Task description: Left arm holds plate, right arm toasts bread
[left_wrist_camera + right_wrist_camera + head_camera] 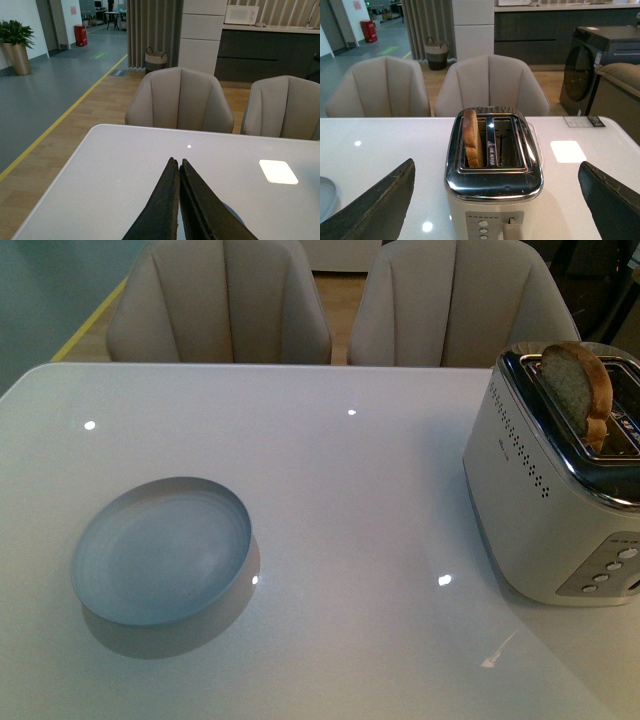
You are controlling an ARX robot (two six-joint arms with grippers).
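The pale blue-grey plate [160, 550] lies on the white table at the left. The bread [575, 385] stands upright in one slot of the white and chrome toaster [560, 490] at the right, its top sticking out. Neither arm shows in the front view. In the left wrist view my left gripper [178, 162] is shut and empty above the table, with a sliver of the plate [232, 214] beside its fingers. In the right wrist view my right gripper [496, 165] is open wide, facing the toaster [492, 200] from its button side. The bread [471, 137] is in the left slot.
Two beige chairs [225, 305] [455, 305] stand behind the table's far edge. The toaster's lever [510, 230] and buttons [482, 227] face my right gripper. The plate's edge [325, 195] shows at the far left of the right wrist view.
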